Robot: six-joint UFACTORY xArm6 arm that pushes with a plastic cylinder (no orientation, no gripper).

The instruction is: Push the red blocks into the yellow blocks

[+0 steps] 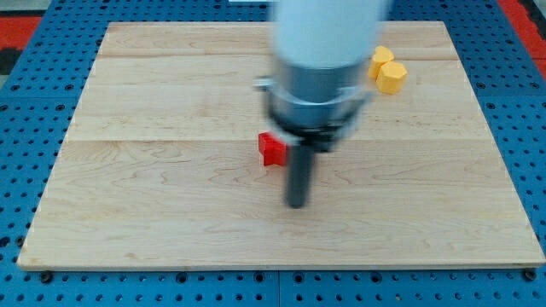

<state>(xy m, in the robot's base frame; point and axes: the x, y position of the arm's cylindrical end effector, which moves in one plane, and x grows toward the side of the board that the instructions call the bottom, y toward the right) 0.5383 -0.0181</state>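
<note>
A red block (272,149) lies near the middle of the wooden board (153,170), partly hidden by the arm. Its shape is hard to make out. Two yellow blocks sit touching at the view's upper right: one (381,59) partly behind the arm, the other (393,77) a hexagon-like piece just below and right of it. My tip (296,203) is on the board just below and to the right of the red block, a short way from it. The yellow blocks are far up and to the right of the tip.
The arm's white and grey body (320,60) covers the top middle of the board and may hide other blocks. The board rests on a blue pegboard table (26,128) with red parts at the top corners.
</note>
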